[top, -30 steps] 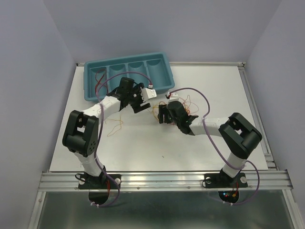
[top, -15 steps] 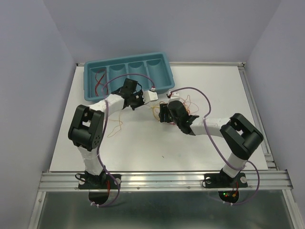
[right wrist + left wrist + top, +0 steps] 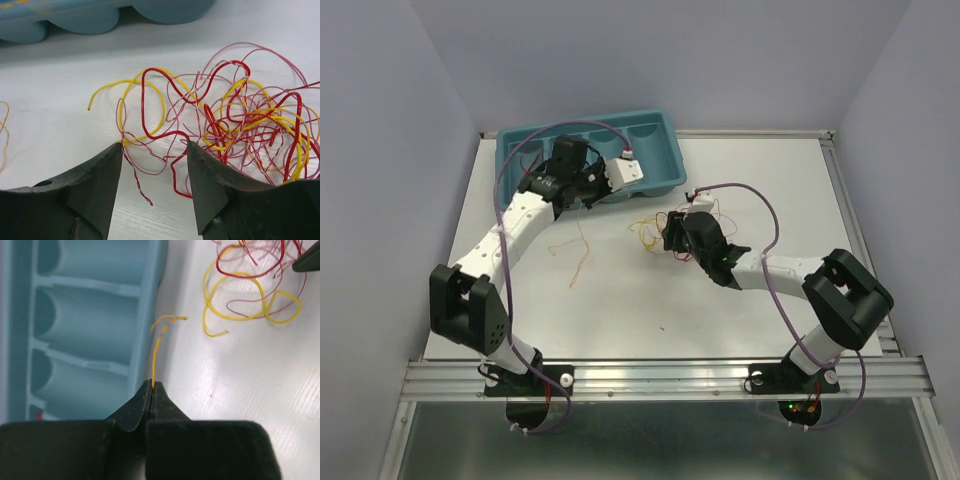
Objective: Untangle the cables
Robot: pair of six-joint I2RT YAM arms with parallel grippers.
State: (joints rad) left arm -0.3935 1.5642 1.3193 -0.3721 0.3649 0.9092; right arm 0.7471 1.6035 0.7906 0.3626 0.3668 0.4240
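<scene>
The cables (image 3: 240, 120) are a tangle of thin red, pink and yellow wires on the white table, also visible in the top view (image 3: 652, 230) and the left wrist view (image 3: 250, 285). My left gripper (image 3: 152, 385) is shut on one thin orange-yellow wire (image 3: 156, 347). That wire rises from the jaw tips beside the tray wall, apart from the tangle. In the top view the left gripper (image 3: 590, 190) hangs at the tray's front edge. My right gripper (image 3: 155, 165) is open at the tangle's near edge, with a twisted pink strand and a red loop between its fingers (image 3: 100, 175).
A teal tray (image 3: 665, 140) with several compartments stands at the back left; its wall shows in both wrist views (image 3: 150, 300) (image 3: 100, 20). A red wire (image 3: 528, 170) lies in its left compartment. The orange wire left of the tangle hangs from my left gripper.
My left gripper has shut on the orange-yellow wire and lifted it. My right gripper has narrowed a little and stayed at the tangle.
</scene>
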